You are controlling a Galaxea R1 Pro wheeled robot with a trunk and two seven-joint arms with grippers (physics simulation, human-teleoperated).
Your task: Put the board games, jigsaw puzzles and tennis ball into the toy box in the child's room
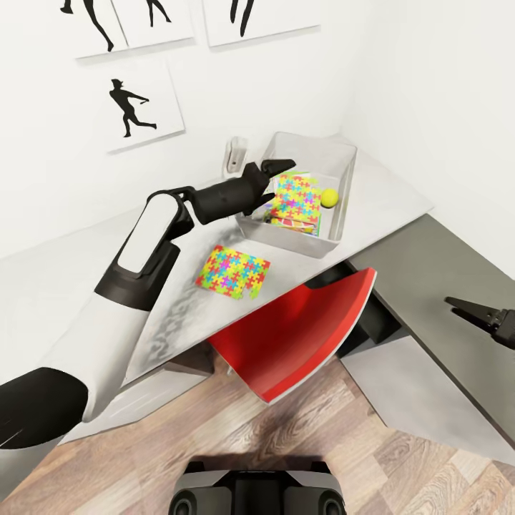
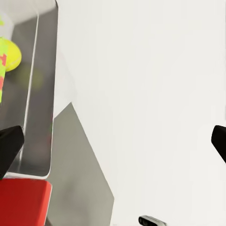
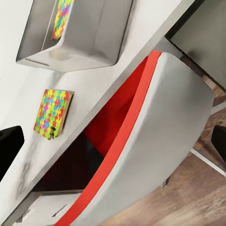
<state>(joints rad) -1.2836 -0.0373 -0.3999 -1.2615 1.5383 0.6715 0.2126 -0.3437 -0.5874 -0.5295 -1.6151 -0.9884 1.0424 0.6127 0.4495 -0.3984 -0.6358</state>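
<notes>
Waiting on the table (image 1: 64, 265) just beside the toy box (image 1: 342, 214) lies the last jigsaw puzzle (image 1: 233, 272). My left gripper (image 1: 277, 179), fingers spread and empty, hovers over the toy box's near rim; I should back off, descend squarely, pinch the puzzle's edge.

I am in a child's bedroom at home: white walls hung with ballplayer silhouette prints (image 1: 132, 107), a wood-plank floor (image 1: 143, 458), a red chair (image 1: 300, 336) at the white corner table (image 1: 64, 265), with bright jigsaw puzzles (image 1: 234, 272) and a toy box (image 1: 336, 229)
</notes>
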